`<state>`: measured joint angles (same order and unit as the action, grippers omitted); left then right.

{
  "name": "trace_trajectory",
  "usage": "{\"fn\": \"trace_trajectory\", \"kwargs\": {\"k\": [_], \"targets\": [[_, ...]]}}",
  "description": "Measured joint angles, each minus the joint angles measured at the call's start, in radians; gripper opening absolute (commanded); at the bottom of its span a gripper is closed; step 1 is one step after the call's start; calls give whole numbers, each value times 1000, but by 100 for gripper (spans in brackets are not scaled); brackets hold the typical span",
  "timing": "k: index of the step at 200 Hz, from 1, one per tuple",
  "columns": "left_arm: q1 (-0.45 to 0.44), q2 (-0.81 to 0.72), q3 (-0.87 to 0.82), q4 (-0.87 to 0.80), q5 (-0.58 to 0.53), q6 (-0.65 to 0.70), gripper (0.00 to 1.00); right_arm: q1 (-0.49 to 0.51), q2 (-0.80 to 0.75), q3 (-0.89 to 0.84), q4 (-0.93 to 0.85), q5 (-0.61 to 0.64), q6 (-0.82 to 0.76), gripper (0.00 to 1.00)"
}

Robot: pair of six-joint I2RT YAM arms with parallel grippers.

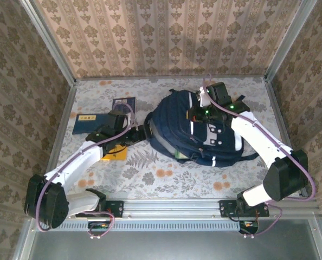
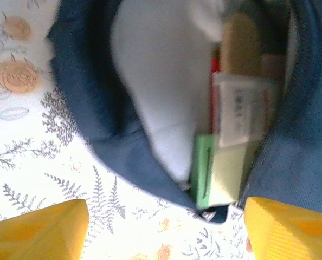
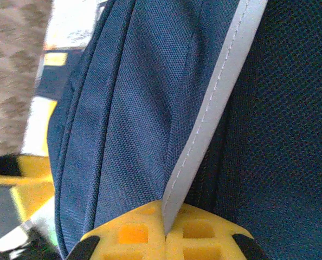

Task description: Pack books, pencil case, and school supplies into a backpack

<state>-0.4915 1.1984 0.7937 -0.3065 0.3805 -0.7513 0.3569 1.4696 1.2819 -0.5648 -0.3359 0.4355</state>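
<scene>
Backpack (image 2: 85,92) holds green pad (image 2: 220,170), white packet (image 2: 239,111); left jaws released; right jaws grasping it.

A tablecloth (image 1: 166,181) printed with grey ferns and orange flowers covered the table. Beige damask wallpaper panels (image 1: 166,32) enclosed it on three sides, joined by metal corner posts (image 1: 50,42). A metal rail (image 1: 172,207) ran along its near edge.
</scene>
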Motion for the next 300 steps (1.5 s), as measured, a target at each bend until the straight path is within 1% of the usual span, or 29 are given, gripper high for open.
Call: {"fn": "trace_trajectory", "kwargs": {"k": [22, 44, 49, 66, 76, 86, 102, 132, 150, 165, 189, 208, 228, 263, 300], "targets": [[-5, -11, 1, -16, -16, 4, 78, 4, 3, 14, -44, 175, -42, 0], [4, -47, 13, -69, -65, 11, 80, 32, 5, 27, -70, 354, -95, 0], [11, -58, 14, -79, -78, 11, 80, 40, 7, 30, -74, 389, -106, 3], [56, -91, 18, -123, -122, 11, 81, 67, 31, 44, -85, 477, -139, 22], [89, -95, 26, -153, -150, 11, 81, 78, 48, 47, -85, 513, -151, 30], [122, -86, 43, -193, -183, 10, 81, 90, 59, 47, -84, 541, -172, 35], [165, -51, 77, -257, -236, 3, 82, 114, 61, 47, -80, 589, -185, 42], [244, 15, 95, -318, -293, -14, 82, 176, 42, 46, -55, 668, -211, 43], [280, 55, 95, -320, -313, -22, 81, 214, 2, 21, -5, 672, -217, 42], [298, 108, 95, -307, -324, -35, 81, 249, -42, -21, 45, 647, -214, 42], [301, 228, 97, -255, -319, -51, 80, 294, -68, -83, 114, 573, -197, 41], [287, 323, 108, -217, -314, -61, 79, 310, -68, -129, 132, 521, -193, 41], [250, 392, 124, -185, -323, -64, 77, 311, -91, -179, 139, 498, -195, 41], [187, 401, 106, -98, -329, -72, 75, 309, -191, -227, 143, 462, -198, 41], [40, 417, 106, -23, -320, -72, 75, 301, -224, -229, 163, 431, -198, 41]]}}
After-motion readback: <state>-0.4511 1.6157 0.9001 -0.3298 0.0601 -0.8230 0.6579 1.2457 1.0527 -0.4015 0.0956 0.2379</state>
